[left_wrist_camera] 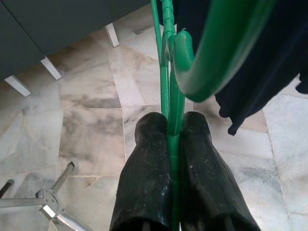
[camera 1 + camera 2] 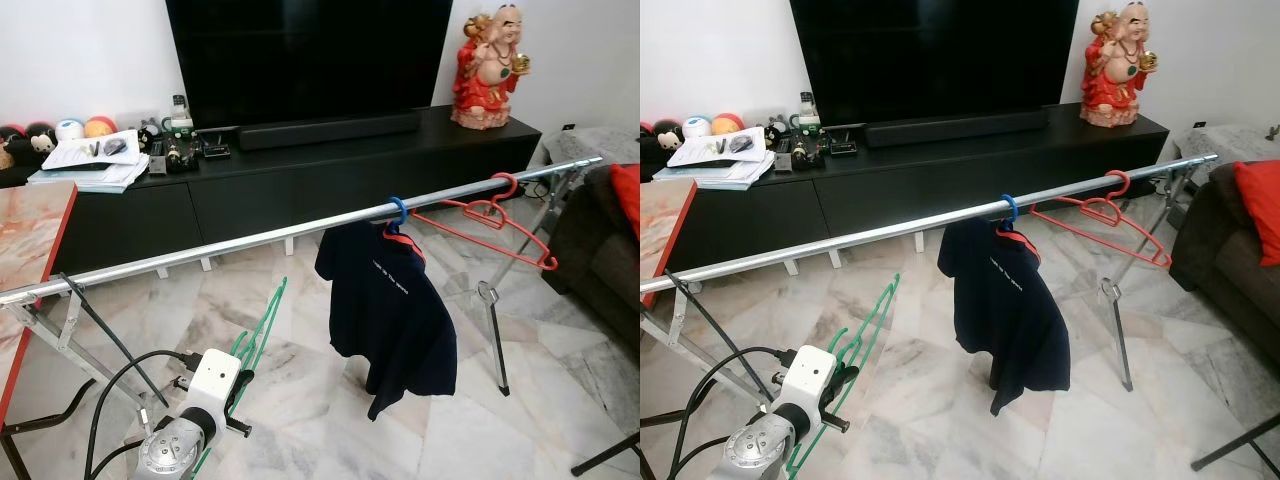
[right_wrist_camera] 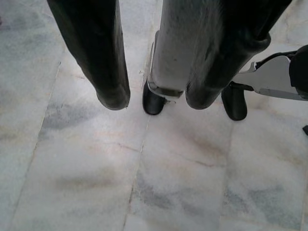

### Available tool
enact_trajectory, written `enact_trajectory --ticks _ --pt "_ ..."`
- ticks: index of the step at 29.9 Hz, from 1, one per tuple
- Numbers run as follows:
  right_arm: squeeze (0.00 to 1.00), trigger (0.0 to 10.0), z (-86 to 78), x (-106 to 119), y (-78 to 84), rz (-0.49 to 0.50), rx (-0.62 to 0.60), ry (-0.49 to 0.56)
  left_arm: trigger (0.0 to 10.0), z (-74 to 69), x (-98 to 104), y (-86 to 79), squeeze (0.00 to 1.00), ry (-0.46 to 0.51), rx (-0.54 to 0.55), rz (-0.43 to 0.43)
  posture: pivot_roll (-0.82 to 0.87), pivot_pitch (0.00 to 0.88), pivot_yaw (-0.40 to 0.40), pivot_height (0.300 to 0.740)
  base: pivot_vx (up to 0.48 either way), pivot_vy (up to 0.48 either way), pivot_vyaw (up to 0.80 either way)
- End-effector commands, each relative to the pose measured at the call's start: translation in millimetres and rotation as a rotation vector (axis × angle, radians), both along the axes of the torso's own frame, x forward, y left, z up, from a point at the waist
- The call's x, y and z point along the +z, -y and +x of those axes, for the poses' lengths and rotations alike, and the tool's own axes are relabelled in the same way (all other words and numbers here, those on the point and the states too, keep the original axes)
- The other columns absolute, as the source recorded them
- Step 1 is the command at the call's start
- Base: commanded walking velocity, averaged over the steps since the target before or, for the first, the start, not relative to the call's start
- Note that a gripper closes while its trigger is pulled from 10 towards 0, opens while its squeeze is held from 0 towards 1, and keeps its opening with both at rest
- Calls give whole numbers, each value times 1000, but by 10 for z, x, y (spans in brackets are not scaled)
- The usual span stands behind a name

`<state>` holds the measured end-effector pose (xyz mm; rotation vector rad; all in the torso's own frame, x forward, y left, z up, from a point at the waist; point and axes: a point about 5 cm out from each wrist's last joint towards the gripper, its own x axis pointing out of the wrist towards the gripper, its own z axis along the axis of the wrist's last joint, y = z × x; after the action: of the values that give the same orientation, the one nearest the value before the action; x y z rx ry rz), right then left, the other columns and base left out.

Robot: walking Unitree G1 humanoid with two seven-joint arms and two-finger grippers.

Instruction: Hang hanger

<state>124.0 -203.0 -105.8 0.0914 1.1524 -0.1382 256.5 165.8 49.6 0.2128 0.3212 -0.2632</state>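
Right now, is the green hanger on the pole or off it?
Off. The green hanger sits below the rail, pinched between the left gripper's shut fingers.

The left arm (image 2: 175, 445) enters the left eye view at about 7 o'clock: a silver metal cylinder with a round end cap ringed by small screws, topped by a white boxy wrist housing (image 2: 213, 375) with rounded corners. Black cables (image 2: 120, 385) loop from the housing at 9 o'clock. The left gripper (image 1: 171, 139) has two long black fingers (image 1: 144, 178), matte, rounded at the tips, scuffed with pale specks. The right gripper (image 3: 156, 98) has black fingers (image 3: 103, 62) of the same kind.
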Motion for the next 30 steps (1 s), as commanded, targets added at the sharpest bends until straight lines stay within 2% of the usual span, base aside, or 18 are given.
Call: enact_trajectory --ticks 1,14,22,30 --pt "0 10000 2 1 3 -5 9 -3 10000 28 44 5 0 16 -9 2 175 0 3 740 311 0 0" --pt "0 10000 -1 1 13 -9 17 -6 10000 29 36 37 0 7 -44 0 172 0 1 740 318 0 0" --pt "0 10000 6 3 12 -11 28 -7 10000 24 30 129 0 -12 -136 18 173 0 0 740 0 0 0" --pt "0 10000 10 4 6 -9 24 -4 10000 105 100 148 0 22 -116 -2 166 0 5 740 0 0 0"
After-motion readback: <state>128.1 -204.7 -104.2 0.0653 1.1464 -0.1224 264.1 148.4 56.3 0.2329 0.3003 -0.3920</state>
